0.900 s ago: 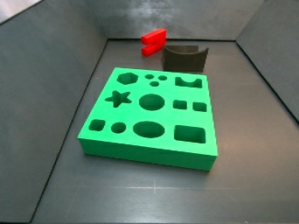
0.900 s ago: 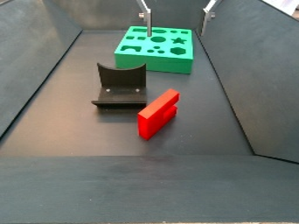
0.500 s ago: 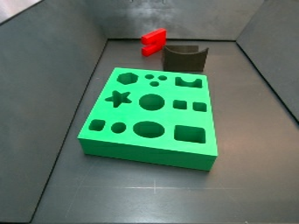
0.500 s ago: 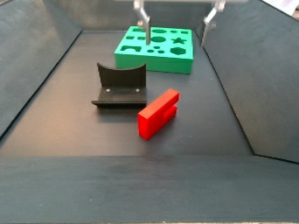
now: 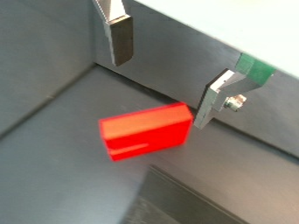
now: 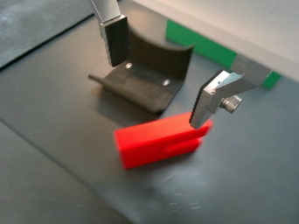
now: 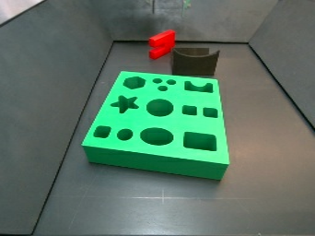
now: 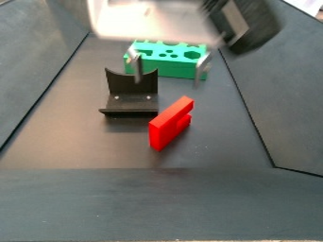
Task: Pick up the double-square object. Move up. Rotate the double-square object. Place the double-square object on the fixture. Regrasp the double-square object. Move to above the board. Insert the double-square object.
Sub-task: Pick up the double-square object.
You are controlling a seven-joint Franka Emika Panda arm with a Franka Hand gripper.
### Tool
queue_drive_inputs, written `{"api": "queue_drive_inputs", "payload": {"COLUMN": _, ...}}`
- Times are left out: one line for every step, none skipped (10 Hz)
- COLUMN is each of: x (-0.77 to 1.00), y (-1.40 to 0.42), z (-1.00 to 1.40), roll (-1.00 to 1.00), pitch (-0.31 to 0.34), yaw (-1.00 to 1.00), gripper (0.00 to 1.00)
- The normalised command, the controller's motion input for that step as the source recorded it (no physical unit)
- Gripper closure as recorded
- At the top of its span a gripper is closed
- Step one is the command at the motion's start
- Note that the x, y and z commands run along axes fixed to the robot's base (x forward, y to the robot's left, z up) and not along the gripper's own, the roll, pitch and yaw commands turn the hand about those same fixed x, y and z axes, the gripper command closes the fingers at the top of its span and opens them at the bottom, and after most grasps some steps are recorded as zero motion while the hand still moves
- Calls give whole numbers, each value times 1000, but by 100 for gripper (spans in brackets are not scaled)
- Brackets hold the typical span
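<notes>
Double-square object: the red block (image 8: 172, 123) lies on the dark floor beside the fixture (image 8: 128, 92), on the side away from the board (image 8: 168, 58); untouched, nothing gripping it.
Hand: the hand (image 6: 156, 74) hangs above the floor with its two silver plates spread wide and nothing between them — released, holding no piece. In a side view a blurred pale and dark mass (image 8: 177, 19) shows high up, with both fingers visible below it, above the board end of the enclosure.
Key relation: in both wrist views the block (image 5: 145, 132) lies below the hand (image 5: 163, 70) and off-centre, nearer the finger (image 6: 212, 98) that carries the screw than the far finger (image 6: 114, 39). Its long axis appears to run at a marked slant to the line joining the two plates, so the gap looks lined up with neither the length nor the thin width — a judgement from tilted views.
Next move: likely a shift to centre over the block, perhaps a turn of the wrist, then a descent.
Surface: plain dark grey floor, smooth and matt; the block rests flat on it.
Room: grey walls slope in on both sides; the fixture (image 6: 146, 75) stands close beside the block (image 6: 162, 143), so a descending plate has little room on that side.
Board: green, with dark cut-outs (image 7: 157, 120), well apart from the block (image 7: 163, 41).
</notes>
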Motion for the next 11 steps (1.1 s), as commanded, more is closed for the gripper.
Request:
{"api": "queue_drive_inputs", "payload": {"x": 491, "y": 309, "z": -694, "roll": 13, "pitch": 0, "yaw": -486, "gripper": 0}}
{"api": "queue_drive_inputs", "payload": {"x": 486, "y": 331, "z": -717, "roll": 19, "pitch": 0, "yaw": -526, "gripper": 0}}
{"api": "queue_drive_inputs", "payload": {"x": 114, "y": 417, "z": -974, "roll": 70, "pitch": 0, "yaw": -489, "gripper": 0}}
{"api": "queue_drive_inputs", "payload": {"x": -251, "y": 154, "z": -546, "roll": 70, "pitch": -76, "yaw": -429, "gripper": 0}}
{"api": "queue_drive_inputs", "payload": {"x": 0, "y": 37, "z": 0, "roll": 0, "pitch": 0, "yaw": 0, "gripper": 0}}
{"api": "queue_drive_inputs", "payload": {"x": -309, "y": 0, "z": -394, "roll": 49, "pitch": -59, "yaw": -140, "gripper": 0}}
{"api": "queue_drive_inputs", "payload": {"x": -586, "y": 0, "z": -640, "roll": 67, "pitch": -96, "yaw": -420, "gripper": 0}}
{"api": "queue_drive_inputs", "payload": {"x": -506, "y": -89, "z": -669, "roll": 74, "pitch": -97, "yaw": -471, "gripper": 0}}
{"api": "queue_drive_inputs", "payload": {"x": -86, "y": 0, "z": -123, "roll": -69, "pitch": -56, "yaw": -114, "gripper": 0}}
{"api": "queue_drive_inputs", "payload": {"x": 0, "y": 0, "z": 0, "roll": -10, "pitch": 0, "yaw": 0, "gripper": 0}}
{"api": "queue_drive_inputs", "payload": {"x": -214, "y": 9, "z": -9, "roll": 0, "pitch": -19, "yaw": -83, "gripper": 0}}
